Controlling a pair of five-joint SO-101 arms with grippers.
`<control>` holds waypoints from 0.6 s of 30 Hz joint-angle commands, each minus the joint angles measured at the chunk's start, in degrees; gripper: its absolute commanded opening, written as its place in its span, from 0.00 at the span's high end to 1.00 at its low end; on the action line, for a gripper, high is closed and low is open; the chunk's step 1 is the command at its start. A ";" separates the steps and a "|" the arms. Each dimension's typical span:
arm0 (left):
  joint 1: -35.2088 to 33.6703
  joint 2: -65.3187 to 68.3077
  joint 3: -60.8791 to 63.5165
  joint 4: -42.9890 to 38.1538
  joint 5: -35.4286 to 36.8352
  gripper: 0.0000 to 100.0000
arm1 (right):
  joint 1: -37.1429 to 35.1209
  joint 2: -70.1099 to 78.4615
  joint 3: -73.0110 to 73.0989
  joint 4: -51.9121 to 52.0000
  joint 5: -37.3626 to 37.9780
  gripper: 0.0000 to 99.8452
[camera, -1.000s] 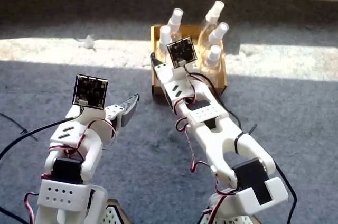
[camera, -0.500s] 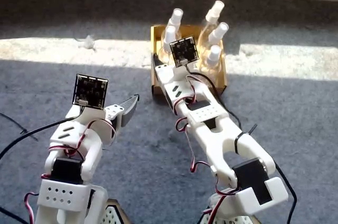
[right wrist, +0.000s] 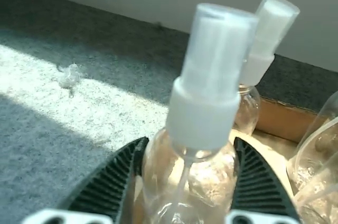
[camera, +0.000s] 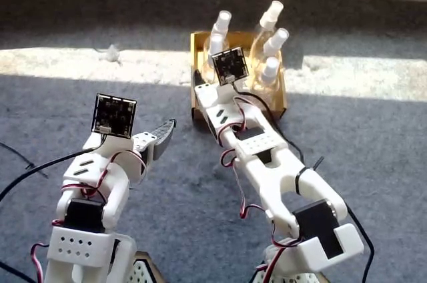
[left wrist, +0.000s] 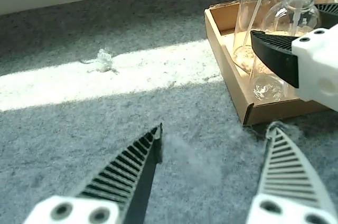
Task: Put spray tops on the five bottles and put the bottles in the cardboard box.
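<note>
A shallow cardboard box [camera: 283, 99] lies on the grey carpet with several clear bottles in it, each with a white spray top. My right gripper [camera: 212, 73] is over the box's near left part, opening around one bottle [camera: 215, 44]. In the right wrist view the black fingers [right wrist: 113, 182] are close to this bottle's [right wrist: 211, 92] body on both sides, with another bottle [right wrist: 264, 39] behind it. My left gripper [camera: 167, 133] is open and holds nothing, low over the carpet left of the box. In the left wrist view, my left gripper [left wrist: 216, 129] faces the box [left wrist: 253, 113] and the bottle between my right fingers.
A small tuft of lint [camera: 111, 51] lies on the sunlit strip of carpet left of the box. A pale wall runs along the far edge. Black cables [camera: 20, 163] trail at the near left. Carpet between the two arms is bare.
My right gripper has started to open around the bottle. The left arm has not moved.
</note>
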 commanded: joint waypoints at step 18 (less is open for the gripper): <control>-0.66 -0.48 -0.31 -0.97 -0.18 0.72 | -0.57 -0.48 -0.66 2.15 -0.26 0.81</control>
